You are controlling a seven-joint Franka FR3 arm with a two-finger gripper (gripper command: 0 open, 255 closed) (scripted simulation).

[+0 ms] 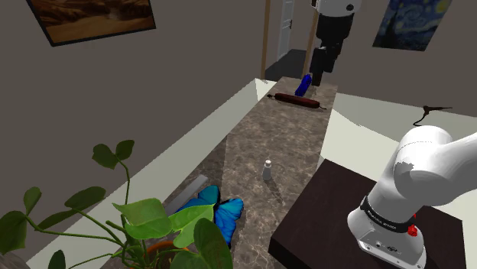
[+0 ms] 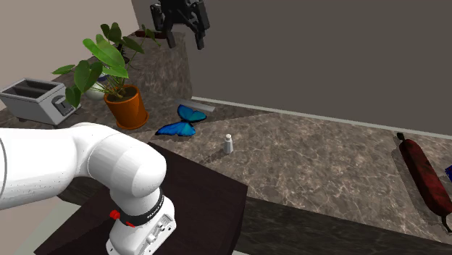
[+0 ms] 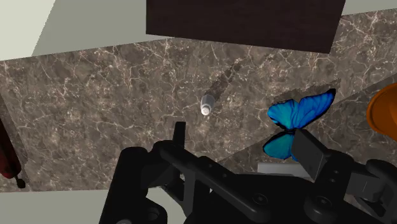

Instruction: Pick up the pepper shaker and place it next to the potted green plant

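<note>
Arm point(image 1: 428, 164) high aloft, end effector point(image 2: 185, 35) fingers apart.

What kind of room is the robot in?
Most likely a kitchen in a house: a long stone-patterned counter, a toaster near a potted plant, and a small white shaker on the counter.
</note>
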